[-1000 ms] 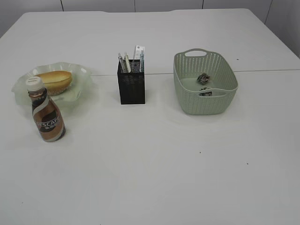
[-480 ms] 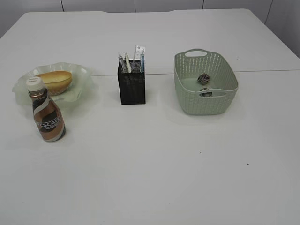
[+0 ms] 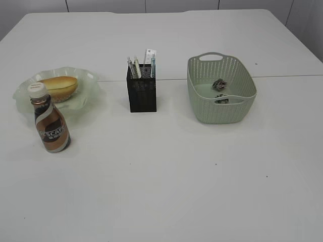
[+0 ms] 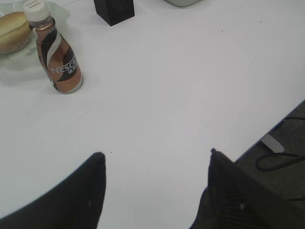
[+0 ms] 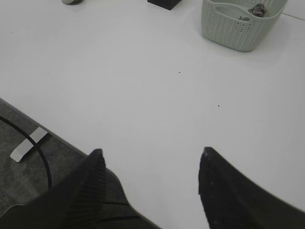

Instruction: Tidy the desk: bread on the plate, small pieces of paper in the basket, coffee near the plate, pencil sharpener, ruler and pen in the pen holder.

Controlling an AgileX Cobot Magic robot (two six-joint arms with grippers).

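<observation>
We see neither arm in the exterior view; only the wrist cameras show the grippers. The left gripper (image 4: 155,155) hangs above the near edge of the table (image 3: 166,171), its two dark fingers (image 4: 81,191) spread wide with bare tabletop between them and nothing held. The right gripper (image 5: 150,152) sits in much the same pose over the table's near edge (floor and a cable show below it), jaws apart and empty.

The plate (image 3: 86,103), pale green and wavy-rimmed, lies at the left of the table with the bread (image 3: 59,86), a golden-brown roll, resting on it. The coffee (image 3: 50,126), a brown bottle with a white swirl and white cap, stands upright just in front of the plate; from the exterior view we cannot tell whether it touches the rim. In the left wrist view we find the same bottle (image 4: 56,57) beside the bread (image 4: 14,31).

The holder (image 3: 141,94), a black mesh box, stands upright near the middle, well apart from the plate. Several pens (image 3: 135,66) and a white flat piece (image 3: 149,55) stick up out of it; which is the ruler we cannot tell.

The basket (image 3: 222,108), pale green and perforated, stands to the right of the holder. Two crumpled paper scraps (image 3: 219,84) lie on its floor.
</observation>
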